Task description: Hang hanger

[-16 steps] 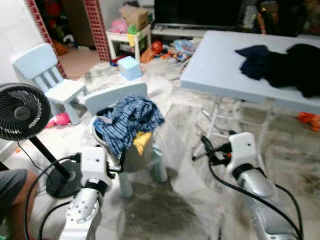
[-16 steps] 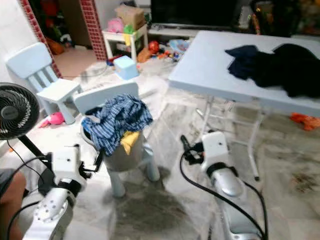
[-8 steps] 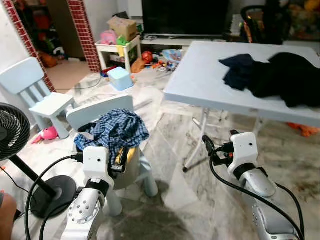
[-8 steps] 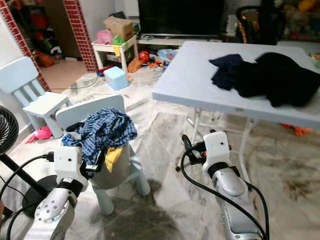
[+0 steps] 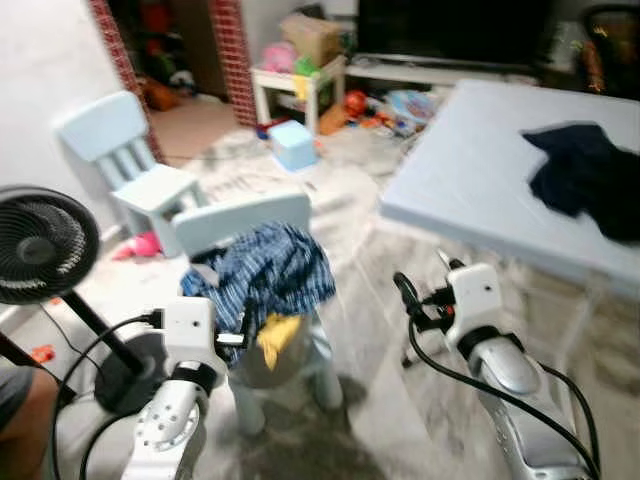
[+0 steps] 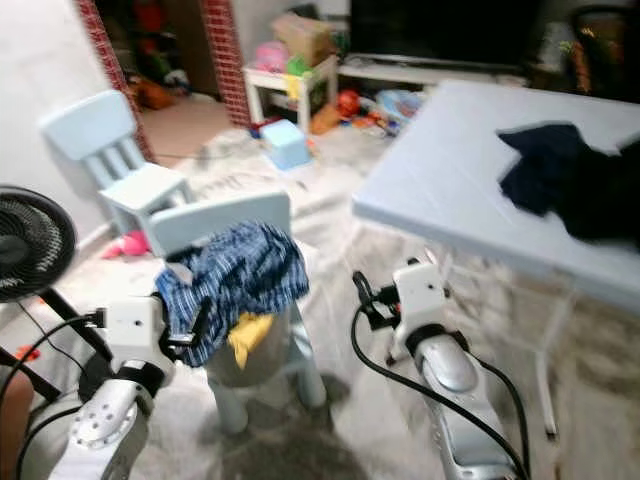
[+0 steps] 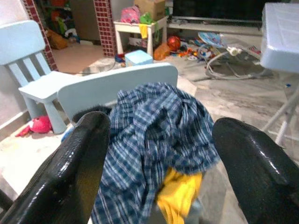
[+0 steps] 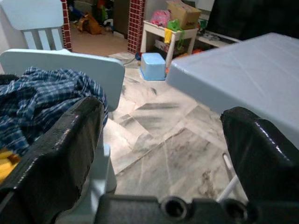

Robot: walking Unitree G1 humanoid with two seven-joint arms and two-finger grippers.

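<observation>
No hanger can be made out; likely buried in the laundry or elsewhere. Nearest candidate spot: plaid shirt (image 5: 262,275) heaped over a yellow cloth (image 5: 276,337) in a bucket on the chair (image 5: 243,221). Left gripper (image 7: 159,154) spread wide, empty, aimed at the shirt, apparently on approach. Right gripper (image 8: 163,140) likewise wide, empty, beside the table (image 5: 480,180), where dark clothes (image 5: 585,180) lie. Fan (image 5: 40,245) at far left.

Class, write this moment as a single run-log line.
left end effector: open, empty | right end effector: open, empty | plaid shirt: heaped on small chair
</observation>
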